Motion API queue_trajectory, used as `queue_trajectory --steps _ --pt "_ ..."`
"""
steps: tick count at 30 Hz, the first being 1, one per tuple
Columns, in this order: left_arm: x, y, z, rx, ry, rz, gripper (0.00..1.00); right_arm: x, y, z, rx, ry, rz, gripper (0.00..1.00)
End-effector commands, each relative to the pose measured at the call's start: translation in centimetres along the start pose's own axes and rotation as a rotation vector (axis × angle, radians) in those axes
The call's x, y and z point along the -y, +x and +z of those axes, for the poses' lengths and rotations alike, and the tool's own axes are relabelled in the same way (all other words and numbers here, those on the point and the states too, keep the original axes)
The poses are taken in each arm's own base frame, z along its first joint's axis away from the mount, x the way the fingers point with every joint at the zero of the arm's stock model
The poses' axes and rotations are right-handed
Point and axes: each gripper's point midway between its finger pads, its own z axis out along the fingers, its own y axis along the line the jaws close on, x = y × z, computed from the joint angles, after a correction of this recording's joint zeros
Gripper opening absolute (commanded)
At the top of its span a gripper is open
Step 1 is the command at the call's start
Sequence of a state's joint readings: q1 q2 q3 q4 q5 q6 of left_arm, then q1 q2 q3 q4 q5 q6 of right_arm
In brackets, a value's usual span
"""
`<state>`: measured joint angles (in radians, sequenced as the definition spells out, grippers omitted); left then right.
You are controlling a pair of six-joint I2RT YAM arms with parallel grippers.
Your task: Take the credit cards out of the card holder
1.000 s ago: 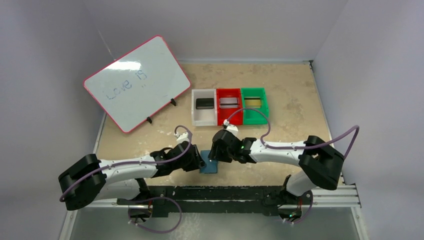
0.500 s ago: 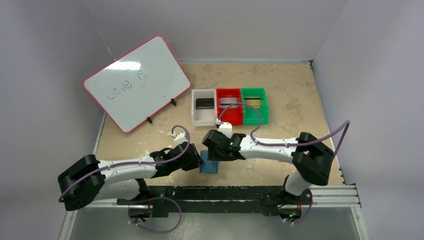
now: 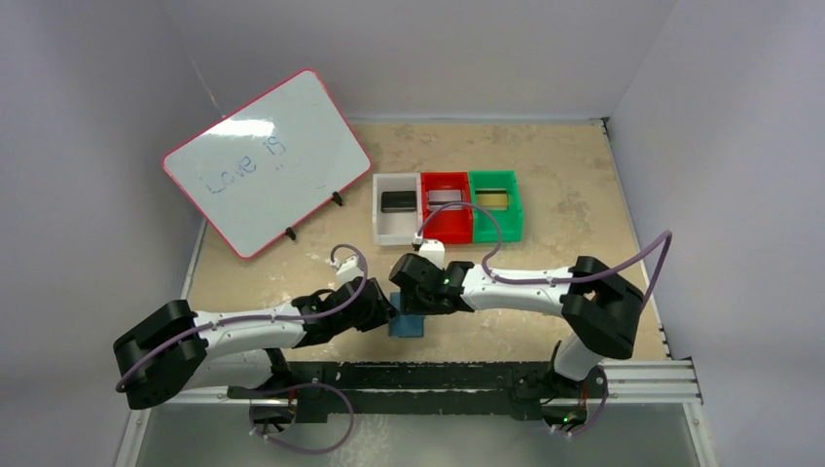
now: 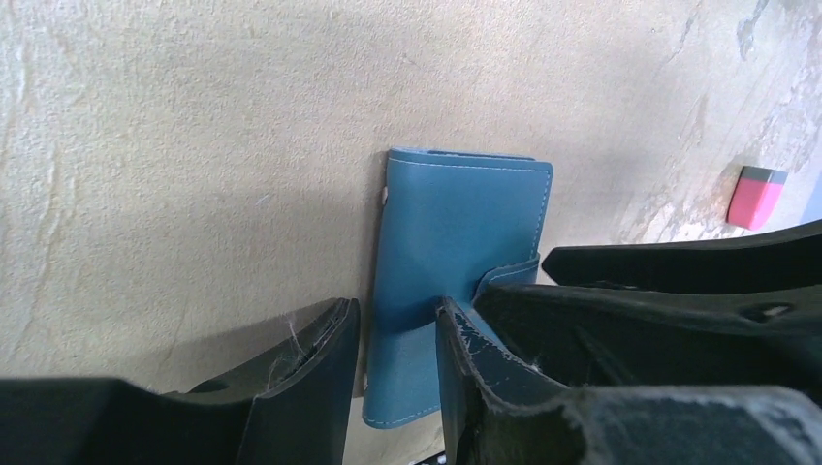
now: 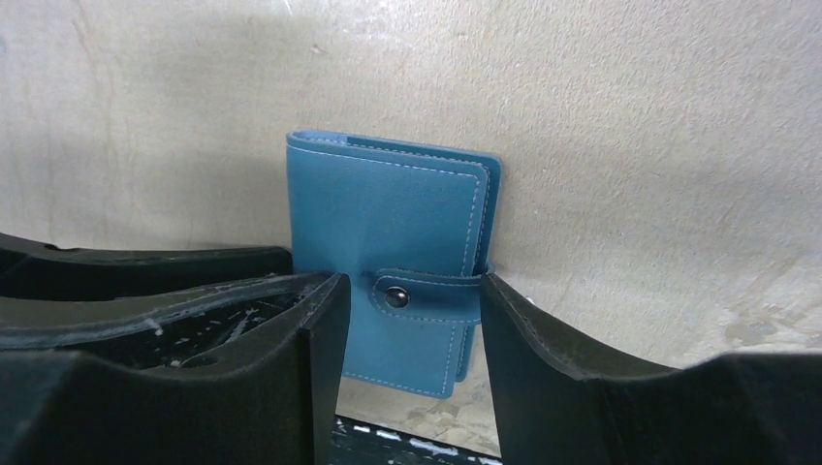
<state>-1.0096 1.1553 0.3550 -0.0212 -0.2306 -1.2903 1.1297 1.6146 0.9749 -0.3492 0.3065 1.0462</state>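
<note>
Right claw [image 5: 407, 291] straddles card holder [image 5: 388, 213]; arm stretched leftward.

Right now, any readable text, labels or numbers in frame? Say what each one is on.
"Love is": faint blue handwriting on the pink-framed whiteboard.
Cards in the bins: too small to read any print.
Card holder: no lettering, only a plain snap button.
</note>
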Motion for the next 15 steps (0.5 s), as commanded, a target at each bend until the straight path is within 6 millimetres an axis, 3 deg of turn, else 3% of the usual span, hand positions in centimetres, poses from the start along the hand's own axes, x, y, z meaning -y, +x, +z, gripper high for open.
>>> queue_trajectory --steps 1,9,15 --pt "0.0 0.3 0.2 -0.005 0.003 -0.02 0.34 -0.6 0.2 0.3 -0.007 0.005 -0.001 0.53" --pt "-0.6 0.0 0.3 0.014 -0.026 -0.024 0.32 -0.1 1.1 1.2 -0.03 0.042 -0.038 0.53" --pt "-1.5 0.4 0.8 0.003 -0.061 -0.016 0.28 0.5 1.4 1.3 -0.036 0.073 -0.022 0.36"
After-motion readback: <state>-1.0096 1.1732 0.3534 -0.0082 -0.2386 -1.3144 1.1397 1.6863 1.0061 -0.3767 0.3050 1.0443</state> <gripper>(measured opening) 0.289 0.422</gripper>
